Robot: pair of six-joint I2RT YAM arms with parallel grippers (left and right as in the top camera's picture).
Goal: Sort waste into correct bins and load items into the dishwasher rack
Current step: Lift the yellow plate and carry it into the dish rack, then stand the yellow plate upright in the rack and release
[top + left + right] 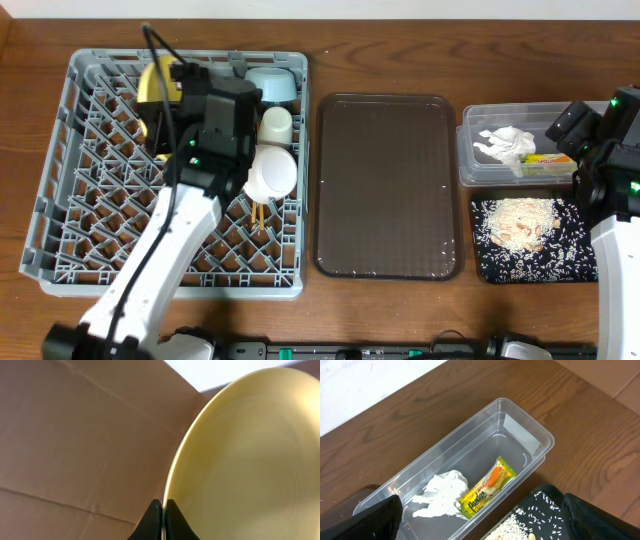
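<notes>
1. Left wrist view: we find the left gripper (162, 519) closed tight, its black fingertips (153, 521) pinching the thin rim of the yellow plate (250, 460). The plate's face is smooth, glossy and shallowly dished.
2. We judge the step in hand to be seating this plate on edge in the dishwasher rack (60, 240). To do it well, we advise keeping the plate upright, lowering its rim between two pegs, and releasing only once the pegs carry it. A glazed rim may slip in so narrow a pinch.
3. Overhead, the plate stands near the rack's far edge. The light blue bowl (272, 85), white cup (276, 124), cream bowl (270, 172) and chopsticks (260, 215) lie within the grey lattice.
4. Beyond the rack lies the flat brown tray (390, 185), round-cornered.
5. Farthest, the right gripper (487, 520) hangs spread wide, holding nothing, above the clear tub (547, 442). The tub contains the crumpled napkin (442, 492) and the shiny wrapper (485, 490). Rice scraps (520, 222) speckle the black tray (485, 268).
</notes>
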